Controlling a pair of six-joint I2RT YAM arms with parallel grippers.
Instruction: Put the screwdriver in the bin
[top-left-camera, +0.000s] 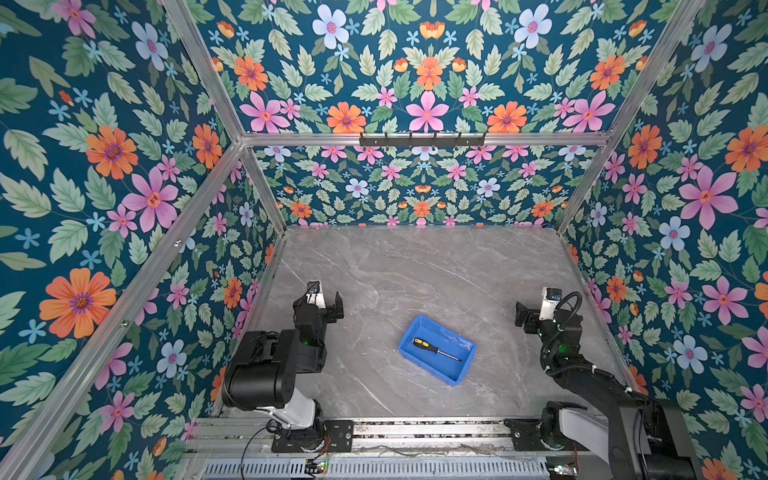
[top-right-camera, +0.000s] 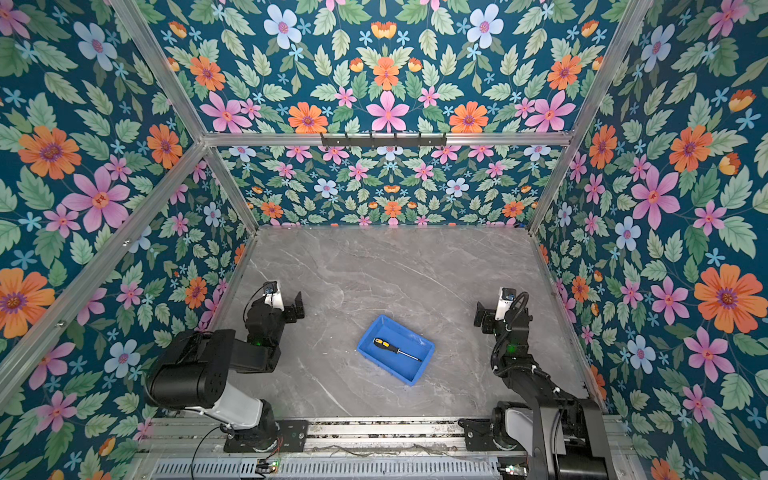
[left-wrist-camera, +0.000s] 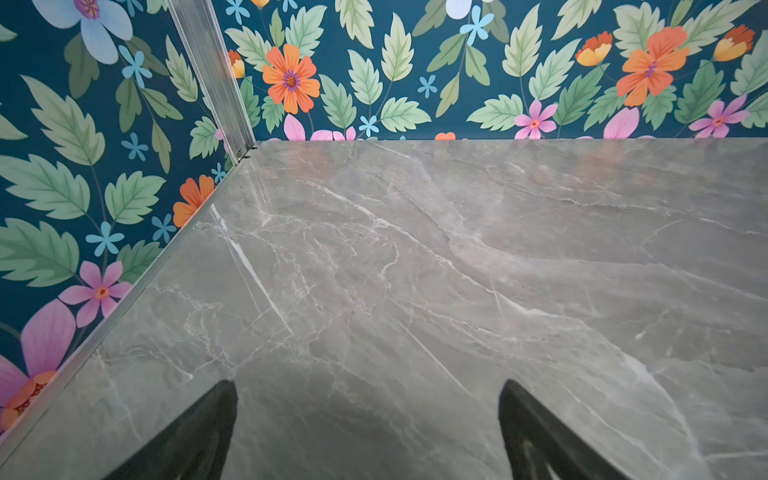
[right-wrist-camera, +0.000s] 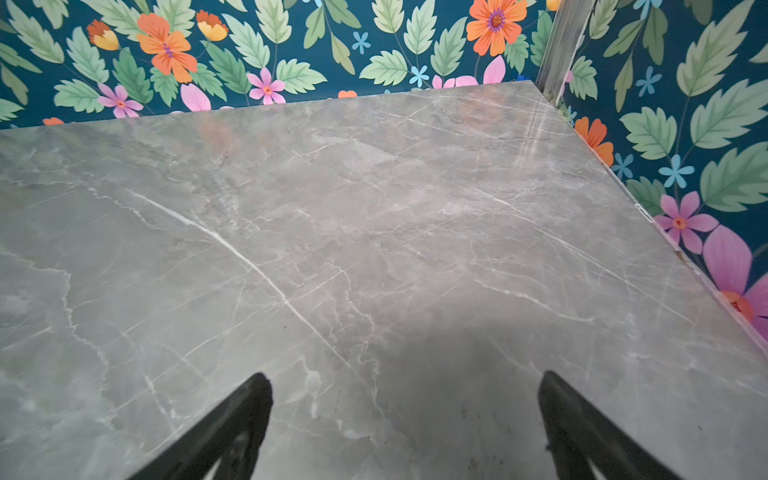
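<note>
In both top views the screwdriver, with its yellow-and-black handle and thin dark shaft, lies flat inside the blue bin near the front middle of the table. My left gripper stands to the bin's left, well apart from it. It is open, with only bare table between its fingers. To the bin's right, also apart from it, my right gripper is open and holds nothing. Neither wrist view shows the bin or the screwdriver.
The grey marble table is boxed in by floral walls and aluminium posts on the left, right and back. A black hook rail hangs on the back wall. Both arm bases sit on a metal rail at the front edge.
</note>
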